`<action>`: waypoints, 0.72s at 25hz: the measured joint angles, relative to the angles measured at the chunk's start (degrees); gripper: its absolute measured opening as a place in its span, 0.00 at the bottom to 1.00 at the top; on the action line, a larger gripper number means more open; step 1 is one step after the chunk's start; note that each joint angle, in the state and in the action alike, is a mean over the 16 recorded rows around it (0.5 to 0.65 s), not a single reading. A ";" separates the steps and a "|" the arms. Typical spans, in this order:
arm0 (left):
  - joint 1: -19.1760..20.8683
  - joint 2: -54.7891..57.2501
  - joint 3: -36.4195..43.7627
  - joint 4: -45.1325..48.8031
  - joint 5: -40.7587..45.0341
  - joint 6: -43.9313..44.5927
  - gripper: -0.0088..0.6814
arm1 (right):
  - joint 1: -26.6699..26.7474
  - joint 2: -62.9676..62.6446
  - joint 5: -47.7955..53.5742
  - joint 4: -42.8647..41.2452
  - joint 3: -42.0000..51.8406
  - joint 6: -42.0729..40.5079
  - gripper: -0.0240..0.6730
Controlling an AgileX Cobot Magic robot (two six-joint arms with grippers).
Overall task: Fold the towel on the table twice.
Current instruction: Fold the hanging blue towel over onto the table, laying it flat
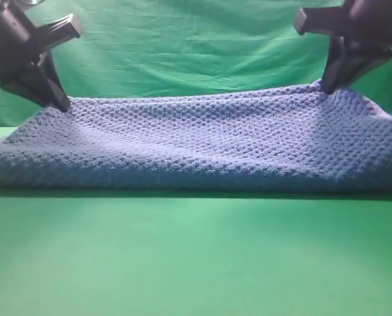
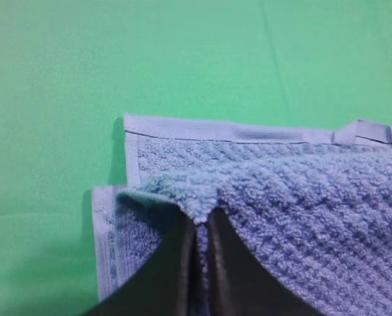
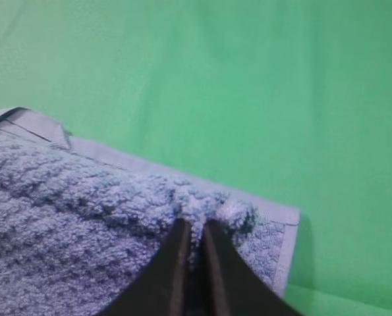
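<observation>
Green table [image 1: 196,263], backdrop behind: towel [image 1: 202,141] lay long axis left-right, left gripper [image 1: 60,104] and right gripper [image 1: 327,85] each pinched closed on a far corner.

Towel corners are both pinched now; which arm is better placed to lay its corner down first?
Left, slightly. The left gripper holds its corner of the towel lower, nearer the table, and over the layer beneath. The right gripper holds its corner higher.

low front view, wrist views close above towel [image 1: 202,141] corners
</observation>
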 joint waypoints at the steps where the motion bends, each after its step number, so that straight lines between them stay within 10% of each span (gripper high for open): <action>1: 0.00 1.00 -0.60 0.00 -0.05 0.32 0.03 | -0.03 0.87 -0.30 -0.01 -0.37 -0.10 0.06; 18: 0.00 1.60 -2.93 0.24 -1.14 5.66 0.80 | -1.95 1.63 6.82 -0.17 -5.58 -0.55 0.83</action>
